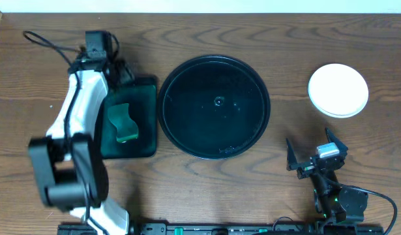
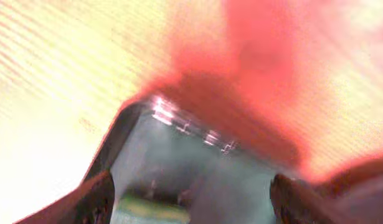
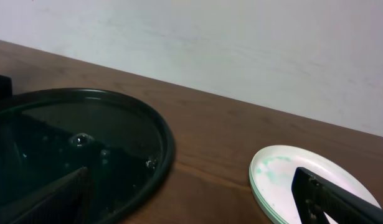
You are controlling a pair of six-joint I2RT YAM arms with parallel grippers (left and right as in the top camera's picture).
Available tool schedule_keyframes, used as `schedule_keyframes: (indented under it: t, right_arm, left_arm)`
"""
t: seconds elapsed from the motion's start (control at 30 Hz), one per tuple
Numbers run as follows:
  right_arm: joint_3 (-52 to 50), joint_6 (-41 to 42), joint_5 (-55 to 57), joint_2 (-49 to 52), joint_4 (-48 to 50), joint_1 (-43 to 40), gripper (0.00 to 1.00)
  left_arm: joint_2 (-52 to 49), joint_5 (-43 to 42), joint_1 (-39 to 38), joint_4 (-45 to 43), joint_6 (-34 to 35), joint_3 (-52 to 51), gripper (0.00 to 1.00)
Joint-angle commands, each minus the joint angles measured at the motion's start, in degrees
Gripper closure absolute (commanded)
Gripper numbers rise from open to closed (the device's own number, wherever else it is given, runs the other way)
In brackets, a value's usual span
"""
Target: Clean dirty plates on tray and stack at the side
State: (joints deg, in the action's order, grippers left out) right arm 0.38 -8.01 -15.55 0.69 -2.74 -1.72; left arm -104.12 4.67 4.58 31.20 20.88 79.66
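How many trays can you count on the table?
2. The round black tray sits in the middle; a smaller dark green rectangular tray lies just left of it, partly covered by the left arm.

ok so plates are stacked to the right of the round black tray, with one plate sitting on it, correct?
Not quite: the black tray has no plate on it, only a few droplets, as the overhead and right wrist views show. Only one plate lies to its right.

One plate lies right of the tray (image 1: 187, 124), apart.
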Motion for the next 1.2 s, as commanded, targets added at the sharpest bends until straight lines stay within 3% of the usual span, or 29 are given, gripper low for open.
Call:
schedule_keyframes:
  t: [0.0, 0.3, 0.8, 1.17]
  right_arm:
    - [-0.1, -0.6, 0.5, -0.4, -0.3, -0.2, 0.01]
    - [-0.1, -0.6, 0.5, -0.3, -0.3, -0.2, 0.01]
    - [-0.1, -0.6, 0.5, -0.3, -0.3, -0.2, 0.01]
    - [-0.1, -0.6, 0.5, -0.4, -0.3, -0.2, 0.01]
  left_arm:
    - [7.2, 0.9, -0.7, -3.9, -2.0, 0.3, 0.20]
    - [23.8, 0.9, -1.2, -7.3, -5.4, 0.3, 0.20]
    - [51.1, 0.9, -1.2, 2.0, -6.3, 0.0, 0.20]
    - [70.0, 1.0, -1.0, 1.7, -6.3, -9.4, 0.20]
